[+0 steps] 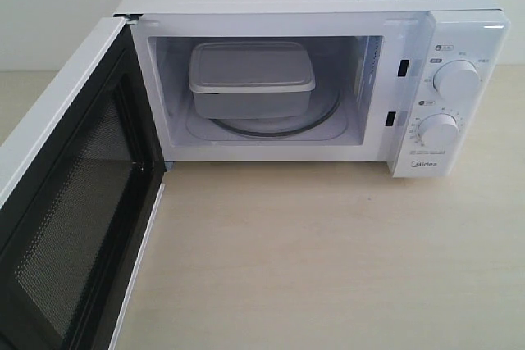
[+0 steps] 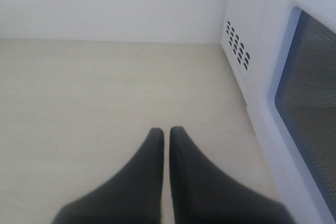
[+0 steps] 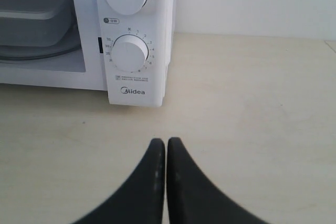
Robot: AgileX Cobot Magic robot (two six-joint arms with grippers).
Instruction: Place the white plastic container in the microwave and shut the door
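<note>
The white plastic container sits with its lid on inside the microwave, on the glass turntable. The door stands swung wide open at the left, its dark mesh window facing inward. Neither gripper shows in the exterior view. My left gripper is shut and empty over the tabletop, with the door's outer side beside it. My right gripper is shut and empty, low over the table in front of the microwave's dial panel; the container shows at that view's edge.
The microwave stands on a pale wooden tabletop against a white wall. Vent slots mark the microwave's side near the door hinge. Two round dials and the Midea logo are on the right panel.
</note>
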